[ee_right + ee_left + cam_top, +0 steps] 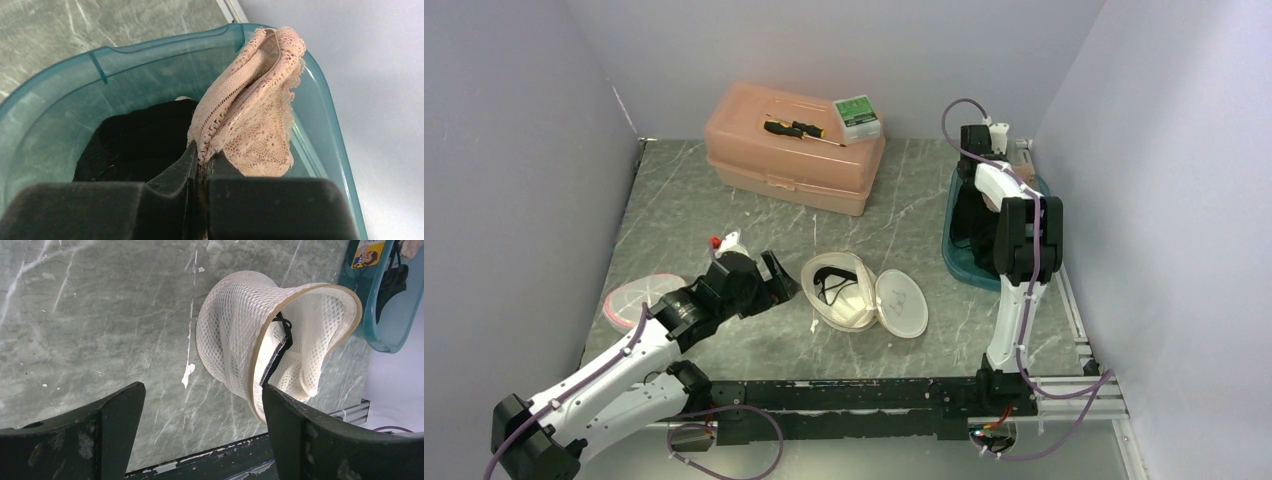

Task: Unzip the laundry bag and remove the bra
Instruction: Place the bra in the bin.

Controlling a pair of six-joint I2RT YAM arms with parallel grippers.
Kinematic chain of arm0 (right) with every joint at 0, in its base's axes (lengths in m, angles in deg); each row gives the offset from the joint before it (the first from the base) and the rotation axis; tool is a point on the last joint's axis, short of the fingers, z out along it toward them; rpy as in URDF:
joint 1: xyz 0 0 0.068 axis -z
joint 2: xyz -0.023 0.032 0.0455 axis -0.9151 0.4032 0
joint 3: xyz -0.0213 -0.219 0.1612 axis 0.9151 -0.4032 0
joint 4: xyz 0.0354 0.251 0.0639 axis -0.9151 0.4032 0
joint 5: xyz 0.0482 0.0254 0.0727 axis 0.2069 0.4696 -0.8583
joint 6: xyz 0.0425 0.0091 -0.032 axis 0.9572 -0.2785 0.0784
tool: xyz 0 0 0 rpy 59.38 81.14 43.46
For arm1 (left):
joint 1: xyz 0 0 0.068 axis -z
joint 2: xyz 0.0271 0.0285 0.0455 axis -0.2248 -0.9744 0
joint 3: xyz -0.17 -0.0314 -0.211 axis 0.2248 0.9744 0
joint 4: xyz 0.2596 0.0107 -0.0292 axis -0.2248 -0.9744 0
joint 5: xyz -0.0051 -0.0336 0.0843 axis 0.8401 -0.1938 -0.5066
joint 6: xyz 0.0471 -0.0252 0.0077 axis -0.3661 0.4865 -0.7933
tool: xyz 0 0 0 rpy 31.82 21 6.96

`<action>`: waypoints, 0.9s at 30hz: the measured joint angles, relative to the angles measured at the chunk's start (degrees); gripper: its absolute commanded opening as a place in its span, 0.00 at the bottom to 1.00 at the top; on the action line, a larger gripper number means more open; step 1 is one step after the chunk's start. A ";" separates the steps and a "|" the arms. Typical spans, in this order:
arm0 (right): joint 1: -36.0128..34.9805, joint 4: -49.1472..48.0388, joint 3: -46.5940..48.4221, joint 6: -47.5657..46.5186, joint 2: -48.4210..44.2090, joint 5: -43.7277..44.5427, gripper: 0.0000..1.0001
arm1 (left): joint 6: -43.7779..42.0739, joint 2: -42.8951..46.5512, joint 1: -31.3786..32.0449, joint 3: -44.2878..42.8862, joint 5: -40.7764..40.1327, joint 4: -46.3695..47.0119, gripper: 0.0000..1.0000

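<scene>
Bra [250, 115] between fingers of right hand [202, 161], above teal bin [150, 42].

Soft, even overhead light fills all views, leaving faint shadows on the grey marbled surface [684, 200]. At six o'clock in the left wrist view, the dark fingers [100, 440] of the left claw [202, 390] look soft; the white mesh laundry bag [225, 330] is sharp.

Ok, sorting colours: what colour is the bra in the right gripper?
The bra is peach lace; best in right wrist view.
</scene>
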 measured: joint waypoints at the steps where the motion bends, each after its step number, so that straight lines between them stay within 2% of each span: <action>1: 0.31 0.61 0.00 0.26 0.13 -0.66 0.00 | -0.02 -0.15 0.00 0.00 0.09 0.20 0.92; 3: 0.85 1.46 0.00 0.72 0.15 -2.19 0.06 | -0.04 -0.33 0.00 0.02 0.26 0.63 0.91; 5: 1.07 1.70 0.00 1.11 0.15 -3.28 0.20 | -0.02 -0.33 0.00 0.02 0.52 0.81 0.91; 7: 1.09 2.05 0.00 1.60 0.15 -4.26 0.40 | -0.02 -0.35 0.00 0.02 0.74 1.11 0.91; 10: 1.07 2.80 0.00 2.38 0.15 -5.31 0.55 | -0.02 -0.70 0.00 0.02 1.03 1.51 0.92; 20: 0.90 4.26 0.00 3.50 -0.26 -7.50 0.72 | 0.04 -0.48 0.00 0.33 1.05 1.51 0.92; 27: 0.87 4.79 0.00 5.38 -6.67 -9.64 0.75 | 0.20 0.63 0.00 0.33 1.05 1.42 0.92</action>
